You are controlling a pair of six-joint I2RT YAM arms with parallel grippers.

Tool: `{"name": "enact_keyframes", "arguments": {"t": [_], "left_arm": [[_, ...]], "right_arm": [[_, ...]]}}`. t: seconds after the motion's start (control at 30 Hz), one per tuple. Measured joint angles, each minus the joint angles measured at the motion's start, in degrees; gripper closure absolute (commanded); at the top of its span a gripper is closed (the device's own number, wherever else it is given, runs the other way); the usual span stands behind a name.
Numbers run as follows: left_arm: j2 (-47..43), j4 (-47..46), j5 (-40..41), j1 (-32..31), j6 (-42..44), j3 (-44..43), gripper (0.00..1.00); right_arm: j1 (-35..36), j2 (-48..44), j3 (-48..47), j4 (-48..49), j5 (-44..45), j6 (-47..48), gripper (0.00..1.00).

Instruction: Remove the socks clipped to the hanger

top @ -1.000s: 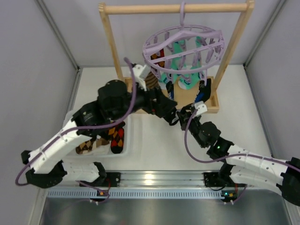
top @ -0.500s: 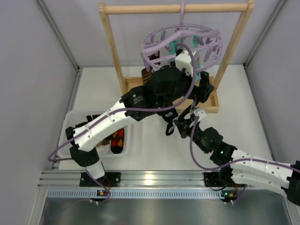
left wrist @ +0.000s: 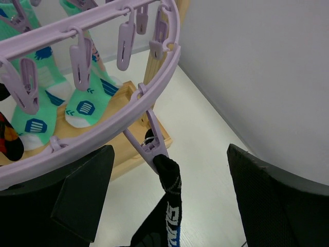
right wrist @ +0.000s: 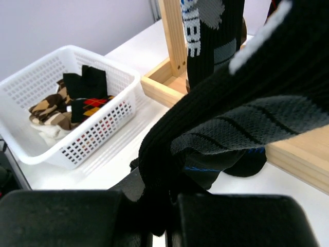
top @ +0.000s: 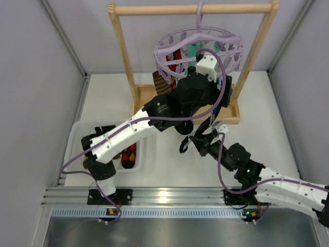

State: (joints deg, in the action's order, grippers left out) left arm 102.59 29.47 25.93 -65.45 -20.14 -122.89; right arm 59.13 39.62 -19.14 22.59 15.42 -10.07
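The lavender hanger [top: 163, 51] hangs from the wooden rack. A peg [left wrist: 153, 146] on the hanger's outer ring [left wrist: 105, 23] clips the cuff of a black sock [left wrist: 171, 203] with blue-white lettering. My left gripper [left wrist: 169, 172] is open, one finger on each side of that peg and cuff, touching neither. My right gripper [right wrist: 167, 208] is shut on the lower part of the same black sock [right wrist: 216, 118], which stretches up from it. Mint-green socks [left wrist: 46, 103], a red-dark sock [left wrist: 7, 138] and a brown striped sock [top: 161, 82] still hang clipped.
A white basket [top: 77, 135] at the near left holds several socks [right wrist: 56, 110]. The wooden rack [top: 190, 9] has upright posts and a tray base [right wrist: 164, 85] under the hanger. Grey walls close in the left, right and back.
My left arm moved sideways to the hanger's right front, its open jaws now around the black sock's peg. My right gripper drew nearer the table's front, still holding the sock.
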Motion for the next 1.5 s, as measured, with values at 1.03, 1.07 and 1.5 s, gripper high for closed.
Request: {"name": "enact_keyframes", "arguments": {"t": [1.03, 1.07, 1.5], "left_arm": [[3.52, -6.93, 14.38, -0.31, 0.57, 2.56, 0.24], [3.56, -7.30, 14.97, -0.31, 0.63, 2.62, 0.25], [4.76, -11.61, 18.56, -0.13, 3.15, 4.22, 0.49]], "right_arm": [[2.38, -1.75, 0.09, -0.33, -2.27, 1.55, 1.00], [2.60, -1.79, 0.20, -0.31, -2.45, 1.57, 1.00], [4.68, -1.97, 1.55, 0.72, -2.75, 3.04, 1.00]]}}
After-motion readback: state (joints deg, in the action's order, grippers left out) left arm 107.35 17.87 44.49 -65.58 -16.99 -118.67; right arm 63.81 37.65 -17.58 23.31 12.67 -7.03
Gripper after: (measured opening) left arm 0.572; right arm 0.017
